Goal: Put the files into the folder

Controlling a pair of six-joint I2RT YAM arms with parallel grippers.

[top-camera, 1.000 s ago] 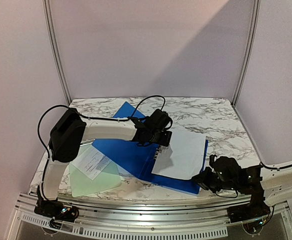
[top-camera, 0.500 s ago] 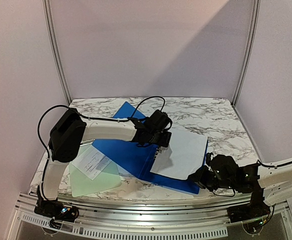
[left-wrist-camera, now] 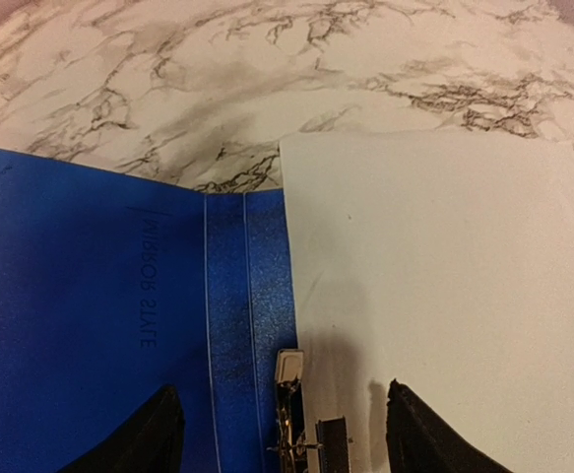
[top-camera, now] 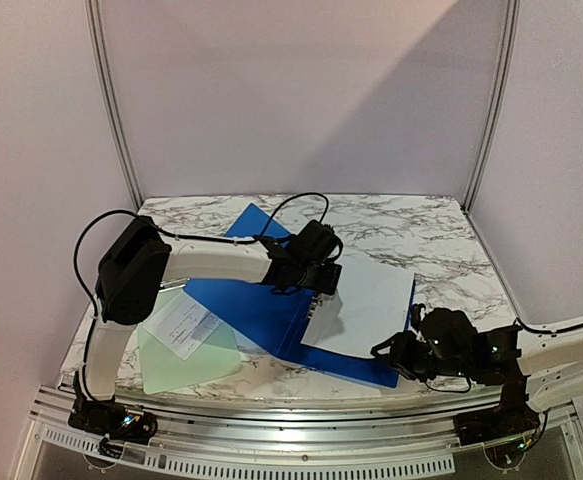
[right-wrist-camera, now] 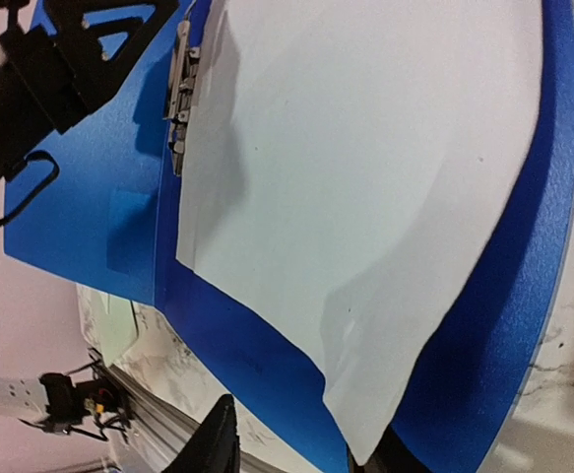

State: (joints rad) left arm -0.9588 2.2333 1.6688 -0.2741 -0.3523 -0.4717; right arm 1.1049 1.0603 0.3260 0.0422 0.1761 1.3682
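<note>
The blue folder [top-camera: 236, 305] lies open on the marble table. A large white sheet, one of the files [top-camera: 366, 300], rests on its right half, with one edge beside the metal clip [left-wrist-camera: 288, 370]. My left gripper [top-camera: 311, 290] hovers open over the spine, its fingers on either side of the clip. In the left wrist view the sheet [left-wrist-camera: 444, 256] fills the right side. My right gripper [top-camera: 383, 350] is at the folder's near right corner with its jaws apart. The sheet's lifted corner [right-wrist-camera: 365, 434] lies by one finger. A smaller printed slip [top-camera: 183, 325] lies to the folder's left.
A pale green translucent sheet [top-camera: 196, 360] lies under the slip near the table's front left edge. The left arm's cable [top-camera: 291, 205] loops above the folder. A metal rail [top-camera: 271, 430] runs along the near edge, and walls close in on three sides.
My right gripper has slid left towards the folder's near corner and its jaws have parted from shut. The left arm and the sheet have stayed put.
</note>
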